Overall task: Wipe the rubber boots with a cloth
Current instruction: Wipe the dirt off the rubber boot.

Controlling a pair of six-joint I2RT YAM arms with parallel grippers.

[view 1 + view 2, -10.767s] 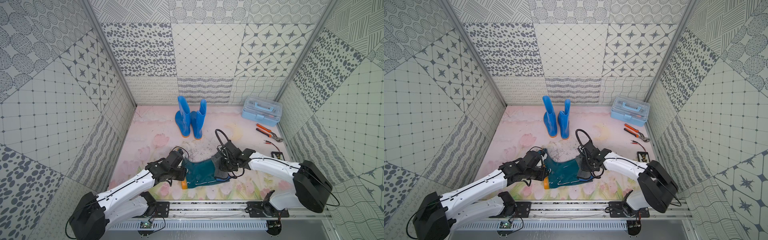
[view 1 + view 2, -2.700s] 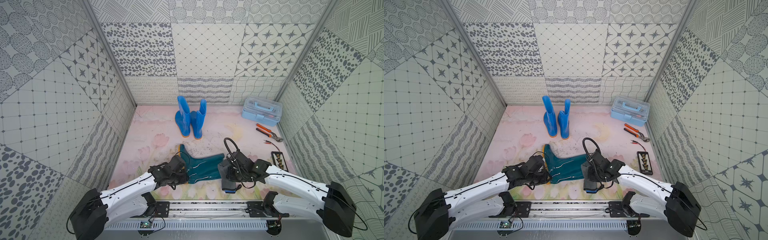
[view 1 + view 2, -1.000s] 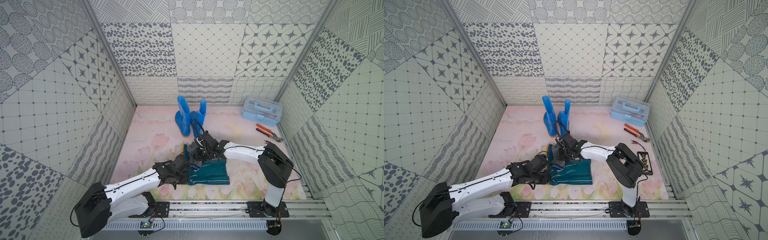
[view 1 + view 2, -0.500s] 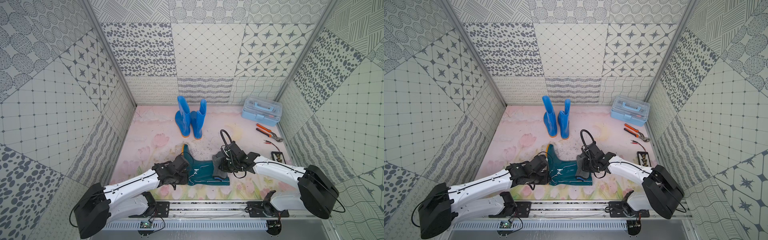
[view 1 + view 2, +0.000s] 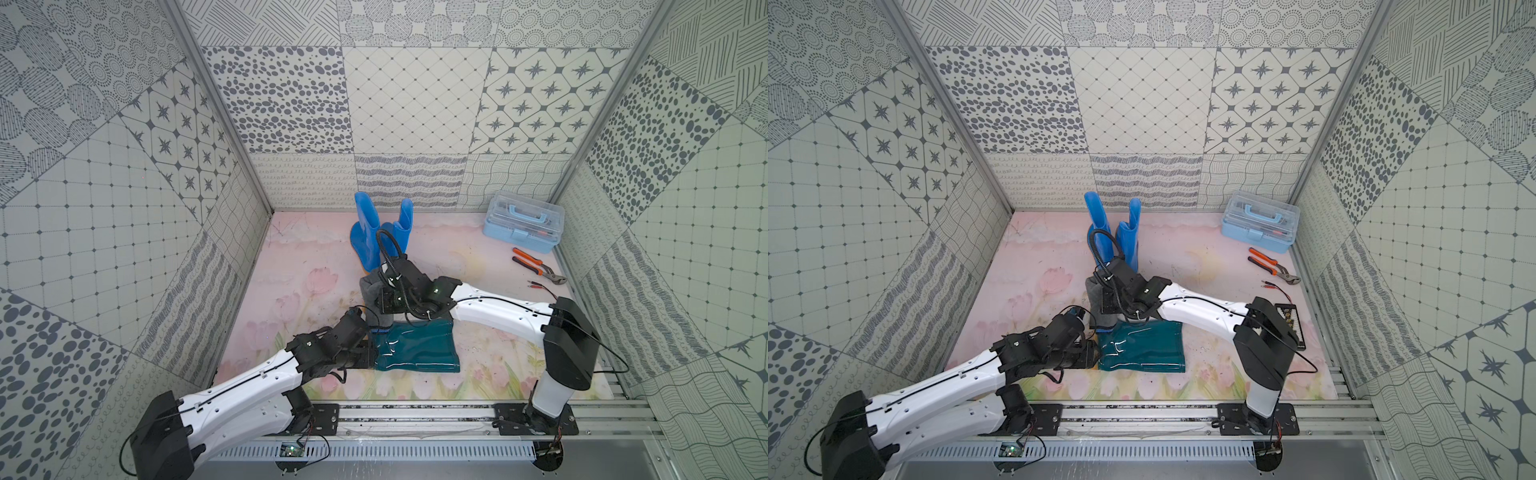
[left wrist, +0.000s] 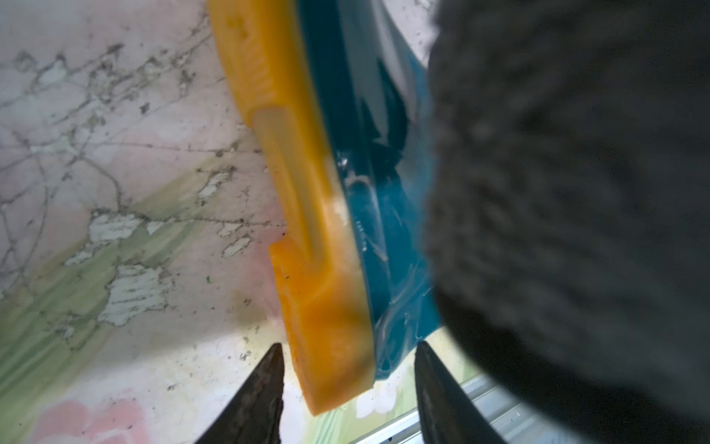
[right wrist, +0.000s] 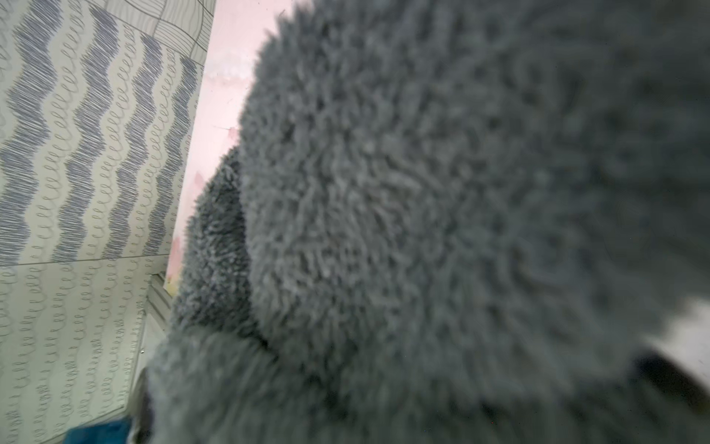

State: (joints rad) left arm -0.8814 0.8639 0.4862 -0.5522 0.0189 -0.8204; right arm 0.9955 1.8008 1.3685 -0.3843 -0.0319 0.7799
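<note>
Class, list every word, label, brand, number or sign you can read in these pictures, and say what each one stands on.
No text can be read anywhere.
The teal boot, blue boots, grey cloth, light blue toolbox and orange-handled pliers show no lettering at this size.
Both wrist views are blurred and show no writing.

- The pair of bright blue glossy rubber boots (image 5: 366, 239) (image 5: 1100, 226) stands upright, side by side, at the back of the pink flowered bench (image 5: 291, 266). Their tall shafts lean slightly apart.
- The dark teal-green glossy rubber boot (image 5: 415, 345) (image 5: 1142, 345) lies on its side near the front. Its flattened shaft points to the robot's right, and its orange sole (image 6: 307, 192) is at the other end.
- The dark grey fluffy microfibre cloth (image 5: 371, 291) (image 5: 1094, 296) hangs bunched over the teal boot's foot. Its blue-trimmed lower edge reaches the boot.
</note>
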